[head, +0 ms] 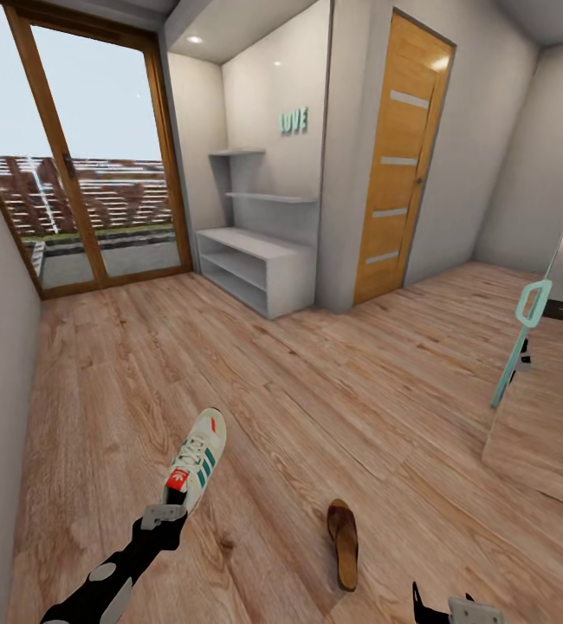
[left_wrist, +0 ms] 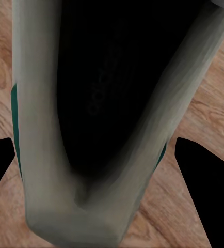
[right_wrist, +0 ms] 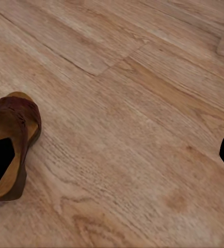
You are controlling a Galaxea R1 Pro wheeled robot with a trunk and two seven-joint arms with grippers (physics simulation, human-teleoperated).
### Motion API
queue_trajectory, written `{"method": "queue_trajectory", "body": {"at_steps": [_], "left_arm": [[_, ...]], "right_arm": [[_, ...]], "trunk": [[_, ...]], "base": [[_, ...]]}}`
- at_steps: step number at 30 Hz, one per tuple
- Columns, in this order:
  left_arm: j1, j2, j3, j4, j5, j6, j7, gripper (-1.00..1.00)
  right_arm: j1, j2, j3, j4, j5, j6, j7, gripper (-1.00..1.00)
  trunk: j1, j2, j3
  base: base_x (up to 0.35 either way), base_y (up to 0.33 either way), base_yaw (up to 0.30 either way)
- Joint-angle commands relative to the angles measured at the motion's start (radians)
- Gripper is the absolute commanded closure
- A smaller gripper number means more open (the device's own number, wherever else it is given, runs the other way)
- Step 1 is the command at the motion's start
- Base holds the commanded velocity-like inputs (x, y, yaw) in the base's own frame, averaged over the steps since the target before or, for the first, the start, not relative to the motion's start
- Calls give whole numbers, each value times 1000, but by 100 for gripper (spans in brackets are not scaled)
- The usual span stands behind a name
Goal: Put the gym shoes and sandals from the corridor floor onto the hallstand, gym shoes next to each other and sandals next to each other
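Just ahead of the open left hand (head: 164,515), the gym shoe's (head: 197,459) heel sits between its fingers.

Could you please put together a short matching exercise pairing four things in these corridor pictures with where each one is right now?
Things:
1. gym shoe
2. sandal
3. hallstand
4. wooden door

Places:
A. against the far wall, beside the glass doors
B. flat on the floor, near the right gripper
C. at the left gripper, heel end between its fingers
D. closed, to the right of the grey unit

Pairs: 1-C, 2-B, 3-A, 4-D
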Motion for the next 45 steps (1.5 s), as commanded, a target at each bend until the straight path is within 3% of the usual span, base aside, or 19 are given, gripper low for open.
{"method": "queue_trajectory", "body": {"at_steps": [1,5,6,10,11,12,13,16,17,18,23,26,30,36,39,42,45], "left_arm": [[-1,-1,9,1,-4,-2,-10,100],[-11,-12,7,0,-4,6,-6,100],[-31,-28,7,-4,-4,11,-1,100],[-87,-38,6,-21,-6,41,1,100],[-137,-40,7,-27,-5,107,3,100],[-161,-41,7,-29,-5,144,3,100],[-221,-46,9,-31,-5,225,2,100],[-230,-47,9,-32,-5,232,1,100],[-228,-49,5,-32,-13,237,-9,100],[-224,-47,-19,-31,-32,237,-12,100],[-225,-48,-68,-31,-42,238,-13,100],[-230,-52,-76,-31,-41,239,-13,100],[-231,-75,-79,-31,-43,239,-15,100],[-230,-105,-101,-31,-57,243,-15,100],[-230,-120,-110,-31,-59,244,-15,100],[-231,-153,-119,-31,-62,243,-14,100],[-231,-163,-125,-31,-63,244,-14,100]], "right_arm": [[-1,-1,8,0,-7,-2,-6,-100],[-1,3,10,-30,-6,35,-5,-100],[-2,9,10,-82,-5,119,-5,-100],[-16,17,10,-198,-5,325,-5,-100],[-35,20,9,-290,-7,454,-6,-100],[-47,21,9,-332,-7,506,-7,-100],[-116,33,8,-417,-7,641,-9,-100],[-145,55,7,-425,-7,663,-9,-100],[-163,92,9,-430,-5,676,-9,-100],[-165,99,10,-432,-6,678,-8,-100],[-166,101,9,-438,-6,680,-8,-100],[-166,100,11,-437,-2,681,-8,-100],[-166,100,10,-418,2,678,-9,-100],[-166,106,11,-289,-4,672,-7,-100],[-166,109,10,-268,-5,670,-7,-100],[-166,110,8,-251,-6,669,-7,-100],[-166,110,7,-248,-5,669,-7,-100]], "trunk": [[0,0,-1],[0,0,-1],[0,0,-1],[0,0,-1],[0,0,-1],[0,0,-1],[0,0,-1],[0,0,-1],[0,0,-1],[0,0,-1],[7,-14,-7],[19,-35,-17],[34,-63,-31],[57,-105,-56],[69,-126,-69],[80,-147,-83],[82,-148,-98]], "base": [[8,6,0],[3,3,0],[0,0,0],[0,0,0],[0,0,0],[0,0,0],[0,0,0],[0,0,0],[0,0,0],[0,0,0],[0,0,0],[0,0,0],[0,0,56],[0,0,137],[0,0,156],[0,0,157],[0,0,145]]}}
